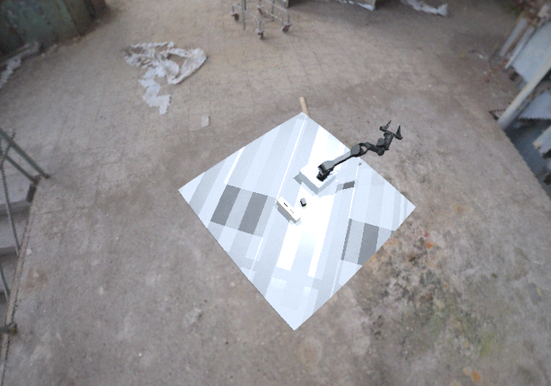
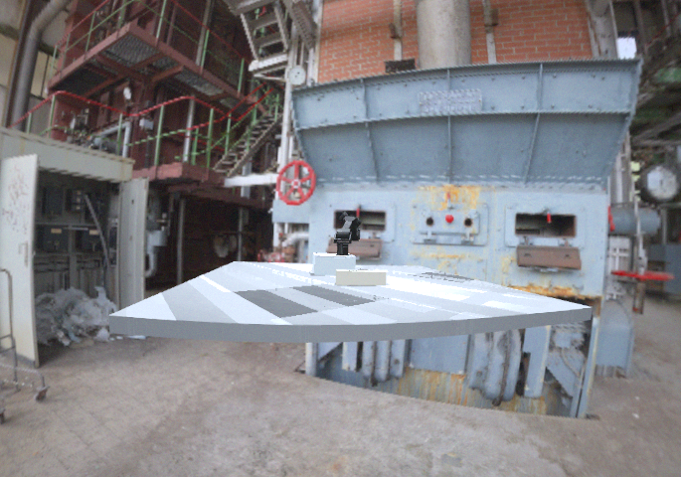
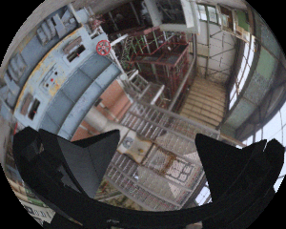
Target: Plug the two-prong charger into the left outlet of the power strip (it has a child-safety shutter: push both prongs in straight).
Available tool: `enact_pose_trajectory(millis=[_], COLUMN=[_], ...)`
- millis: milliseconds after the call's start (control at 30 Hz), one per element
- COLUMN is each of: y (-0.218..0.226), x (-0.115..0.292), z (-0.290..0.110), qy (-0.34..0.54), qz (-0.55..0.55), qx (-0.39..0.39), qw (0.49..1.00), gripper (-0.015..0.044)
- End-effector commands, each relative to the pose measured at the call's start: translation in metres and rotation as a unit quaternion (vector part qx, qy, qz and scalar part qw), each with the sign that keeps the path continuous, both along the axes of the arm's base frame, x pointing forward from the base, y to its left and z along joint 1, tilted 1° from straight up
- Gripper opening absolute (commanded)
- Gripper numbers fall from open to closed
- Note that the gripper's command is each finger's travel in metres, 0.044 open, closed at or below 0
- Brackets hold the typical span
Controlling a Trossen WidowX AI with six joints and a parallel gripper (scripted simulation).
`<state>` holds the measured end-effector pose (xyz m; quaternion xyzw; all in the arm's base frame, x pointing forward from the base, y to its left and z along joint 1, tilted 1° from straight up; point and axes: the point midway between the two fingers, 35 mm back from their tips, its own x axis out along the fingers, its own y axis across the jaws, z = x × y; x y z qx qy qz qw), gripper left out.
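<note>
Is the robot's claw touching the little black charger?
Apart. The top view shows the open gripper raised past the table's edge, while the charger sits beside the power strip.

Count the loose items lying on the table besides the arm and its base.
2: a white power strip near the table's middle, and a small dark charger just beside it, toward the arm's base. Nothing else shows.

Grey-striped square table top (image 1: pixel 239 218): looked smooth, glossy.
White oblong plastic-looking power strip (image 1: pixel 288 211): looked matt.
Black arm (image 1: pixel 344 160): looked matt.
Concrete floor (image 1: pixel 102 273): was rough.
</note>
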<state>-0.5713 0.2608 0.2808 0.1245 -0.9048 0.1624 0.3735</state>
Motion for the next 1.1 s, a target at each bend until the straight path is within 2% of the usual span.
enact_pose_trajectory(millis=[0,33,533,1067], y=[0.001,0.005,0.118,0.225], x=[0.0,0.001,0.048,0.129], z=[0.0,0.0,-0.005,-0.017], qy=[-0.001,-0.003,-0.063,-0.101], qz=[-0.001,-0.003,-0.067,-0.144], qx=[-0.001,-0.004,-0.109,-0.231], qw=[1.0,1.0,0.99,0.957], gripper=[0.0426,0.044,0.044,0.044])
